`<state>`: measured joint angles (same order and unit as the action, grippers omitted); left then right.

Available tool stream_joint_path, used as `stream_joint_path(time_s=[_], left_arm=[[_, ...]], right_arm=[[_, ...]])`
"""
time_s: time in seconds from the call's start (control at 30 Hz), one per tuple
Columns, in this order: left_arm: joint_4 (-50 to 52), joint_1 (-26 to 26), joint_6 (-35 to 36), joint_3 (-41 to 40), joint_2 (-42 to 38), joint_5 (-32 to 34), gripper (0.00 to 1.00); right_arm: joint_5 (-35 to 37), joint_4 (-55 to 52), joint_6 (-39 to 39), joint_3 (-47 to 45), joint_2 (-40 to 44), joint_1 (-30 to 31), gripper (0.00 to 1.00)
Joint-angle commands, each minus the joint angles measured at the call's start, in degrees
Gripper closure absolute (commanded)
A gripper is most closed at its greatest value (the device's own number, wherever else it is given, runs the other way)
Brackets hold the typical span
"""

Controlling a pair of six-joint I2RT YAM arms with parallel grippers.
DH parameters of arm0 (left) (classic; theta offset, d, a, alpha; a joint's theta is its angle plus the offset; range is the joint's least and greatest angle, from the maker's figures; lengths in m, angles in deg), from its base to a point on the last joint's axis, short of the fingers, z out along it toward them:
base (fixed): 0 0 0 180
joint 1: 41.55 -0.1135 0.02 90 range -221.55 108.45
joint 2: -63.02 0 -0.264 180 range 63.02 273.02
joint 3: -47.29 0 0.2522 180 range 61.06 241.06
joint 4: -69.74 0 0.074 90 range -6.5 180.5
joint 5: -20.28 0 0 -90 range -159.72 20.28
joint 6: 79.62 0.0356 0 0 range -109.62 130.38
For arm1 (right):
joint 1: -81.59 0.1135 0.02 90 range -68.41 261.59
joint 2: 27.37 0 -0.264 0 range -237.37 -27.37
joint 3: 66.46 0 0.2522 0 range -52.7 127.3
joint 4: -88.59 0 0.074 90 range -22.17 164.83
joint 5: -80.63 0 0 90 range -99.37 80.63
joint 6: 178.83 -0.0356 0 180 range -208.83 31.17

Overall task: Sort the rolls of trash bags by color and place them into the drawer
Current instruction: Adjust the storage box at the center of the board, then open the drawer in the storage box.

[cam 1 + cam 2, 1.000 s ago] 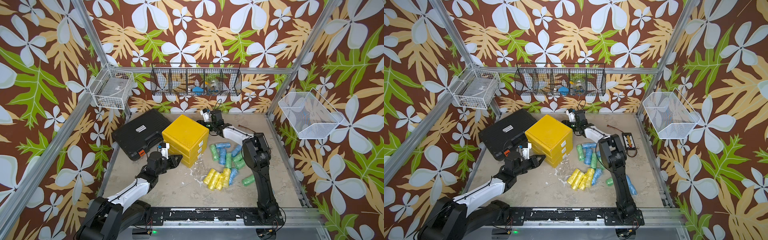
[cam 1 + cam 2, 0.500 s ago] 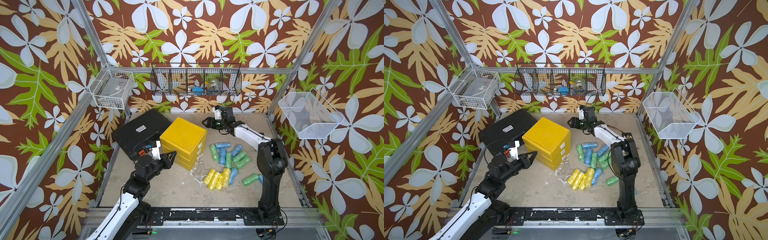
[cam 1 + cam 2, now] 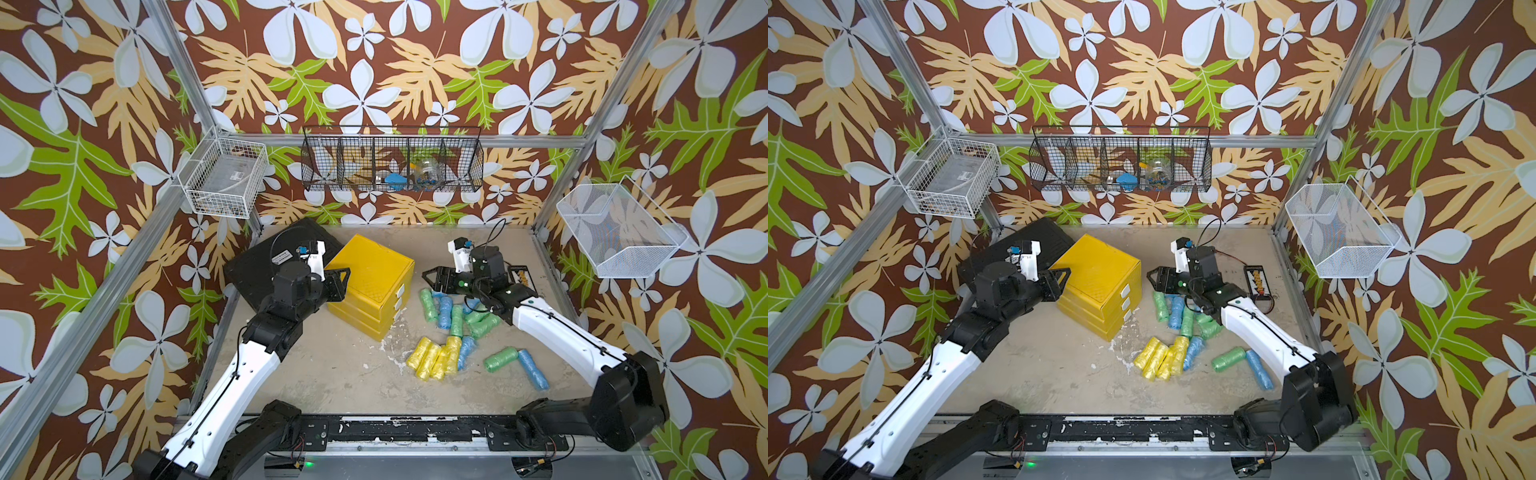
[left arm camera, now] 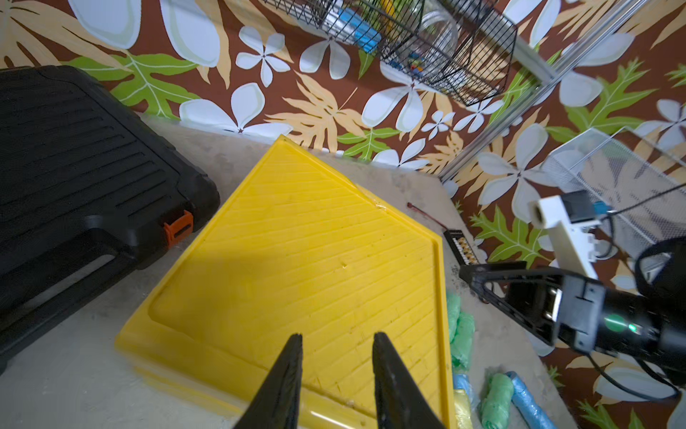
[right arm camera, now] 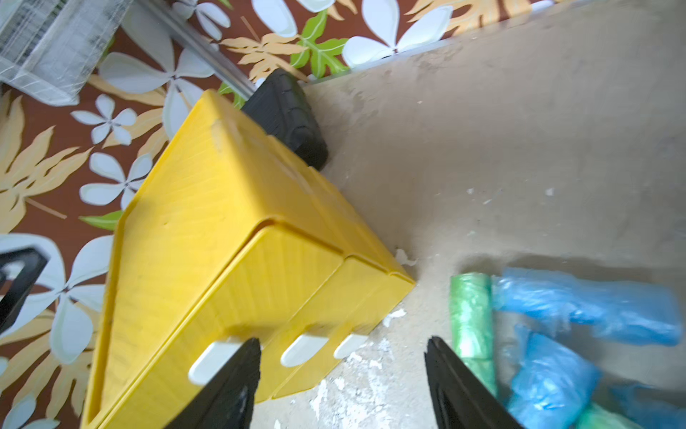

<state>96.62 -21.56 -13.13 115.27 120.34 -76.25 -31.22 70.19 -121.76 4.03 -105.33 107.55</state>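
Left gripper (image 4: 336,353): jaws only a narrow slit apart, nothing in them, over the 9 o'clock edge of the yellow drawer (image 3: 370,270). Right gripper (image 5: 339,356): jaws spread wide, also empty, at the drawer's 3 o'clock, facing its white tabs (image 5: 302,349). The rolls of trash bags (image 3: 440,357) lie loose on the table (image 3: 332,374) from 3 to 5 o'clock of the drawer. The black case (image 3: 257,270) sits at its 9.

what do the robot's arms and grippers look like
The left arm and right arm have white links, black joints and a thin black cable along each. The left gripper and right gripper have black, pointed triangular fingers. A white camera block sits on each wrist; a green light glows on the right one.
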Motion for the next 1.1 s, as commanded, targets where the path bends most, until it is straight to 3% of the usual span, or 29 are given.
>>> stream_joint_path(time_s=[0.0,0.17,0.7,1.07], left_arm=[[2.4,0.1,4.8,3.9,4.3,1.3,0.65],[3.2,0.1,5.9,8.5,9.4,-0.3,0.65],[4.5,1.6,6.7,11.1,14.7,-1.3,0.65],[2.9,1.7,7.7,11.0,20.5,1.1,0.67]], right_arm=[[0.0,0.8,-2.3,-1.2,1.0,3.8,0.32],[0.6,1.4,-3.1,-0.4,-0.1,7.1,0.41],[-0.2,2.7,-4.2,4.3,-5.5,9.7,0.41],[3.2,2.4,-5.6,3.5,-7.4,9.7,0.44]])
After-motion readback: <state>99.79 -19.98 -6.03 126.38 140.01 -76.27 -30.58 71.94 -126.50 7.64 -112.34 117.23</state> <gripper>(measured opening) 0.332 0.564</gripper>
